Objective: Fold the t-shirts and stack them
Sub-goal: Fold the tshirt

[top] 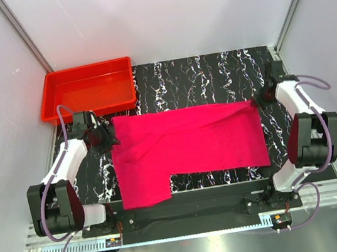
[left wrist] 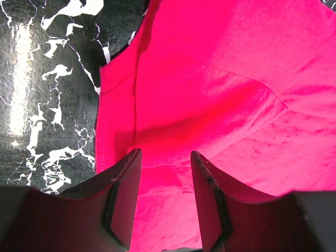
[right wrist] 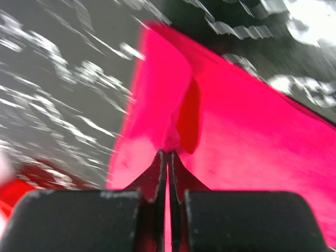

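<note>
So the pink t-shirt (top: 190, 142) is spread out mostly flat in the middle of the black marbled table (top: 199, 74), lying as a wide band across, with one flap hanging down toward the near edge on the left side. The right hand (top: 258, 98) is clenched tight on the shirt's far right corner. In the wrist view, the fingers are pressed together with the cloth (right wrist: 236, 136) bunched between them. The left hand (top: 108, 137) sits at the far left corner, released, with its fingers (left wrist: 128, 178) spread apart over the fabric (left wrist: 220, 94) and gripping nothing. The red tray (top: 83, 67) is at the far left corner of the table, just beyond the shirt.
</note>
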Controlling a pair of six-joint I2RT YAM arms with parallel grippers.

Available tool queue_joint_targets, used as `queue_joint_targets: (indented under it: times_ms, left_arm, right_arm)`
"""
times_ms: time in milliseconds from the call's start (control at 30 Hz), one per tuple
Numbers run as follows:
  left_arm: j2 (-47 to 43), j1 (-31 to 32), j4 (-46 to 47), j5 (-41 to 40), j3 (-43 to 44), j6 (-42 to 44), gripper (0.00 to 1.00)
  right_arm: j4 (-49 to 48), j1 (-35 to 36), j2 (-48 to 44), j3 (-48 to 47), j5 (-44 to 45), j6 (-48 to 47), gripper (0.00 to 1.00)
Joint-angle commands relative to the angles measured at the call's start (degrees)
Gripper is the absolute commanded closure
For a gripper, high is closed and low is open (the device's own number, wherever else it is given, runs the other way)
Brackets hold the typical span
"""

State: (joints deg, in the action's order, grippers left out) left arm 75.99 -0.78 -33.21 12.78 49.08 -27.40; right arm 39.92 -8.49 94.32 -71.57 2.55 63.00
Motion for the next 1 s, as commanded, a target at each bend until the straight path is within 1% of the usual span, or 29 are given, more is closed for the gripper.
queue_joint_targets:
  times_ms: [0, 67, 167, 267, 533, 600, 633, 667, 833, 933, 967]
  left_arm:
    - [0.4, -0.1, 1.9, -0.3, -0.7, 1.2, 0.53]
    - [1.0, -0.1, 1.9, 0.0, -0.6, 1.3, 0.53]
    - [1.2, -0.1, 1.7, 0.2, -0.2, 1.4, 0.53]
    - [1.2, -0.1, 1.7, 0.2, -0.2, 1.4, 0.53]
    - [0.4, 0.0, 0.3, 0.8, 0.7, 2.0, 0.52]
    - [-0.5, 0.4, 0.3, 0.2, 0.5, 3.0, 0.49]
    - [-1.6, 2.8, 0.1, -0.6, 0.3, 3.4, 0.47]
    - [-2.2, 3.7, -0.2, -2.3, -0.2, 3.7, 0.46]
    - [-5.7, 9.3, -1.3, -5.7, -2.0, 3.6, 0.48]
    - [-7.3, 10.4, -2.6, -7.8, -2.8, 2.9, 0.49]
    - [-8.3, 10.6, -2.8, -7.9, -3.2, 2.4, 0.49]
  right_arm:
    - [1.0, 2.6, -2.3, 8.4, 2.6, -1.3, 1.0]
    - [-1.2, 2.6, -0.8, 12.0, 2.1, -1.5, 1.0]
    - [-1.1, 3.0, 1.5, 13.5, 1.6, -2.8, 1.0]
    - [-2.6, 3.0, 1.6, 14.6, 2.0, -3.0, 1.0]
    - [-1.0, 3.0, 3.6, 9.7, 5.4, -7.7, 1.0]
    - [-0.5, 3.0, 4.1, 7.5, 6.2, -10.1, 1.0]
    - [0.0, 3.0, 4.3, 6.9, 6.7, -11.4, 1.0]
    - [0.1, 3.0, 4.4, 6.1, 7.0, -12.1, 0.99]
    - [0.6, 2.9, 4.1, 5.5, 10.5, -15.9, 0.97]
    - [0.3, 3.0, 4.0, 6.9, 8.6, -15.8, 0.96]
    - [-0.3, 3.0, 3.7, 8.9, 7.8, -15.5, 0.96]
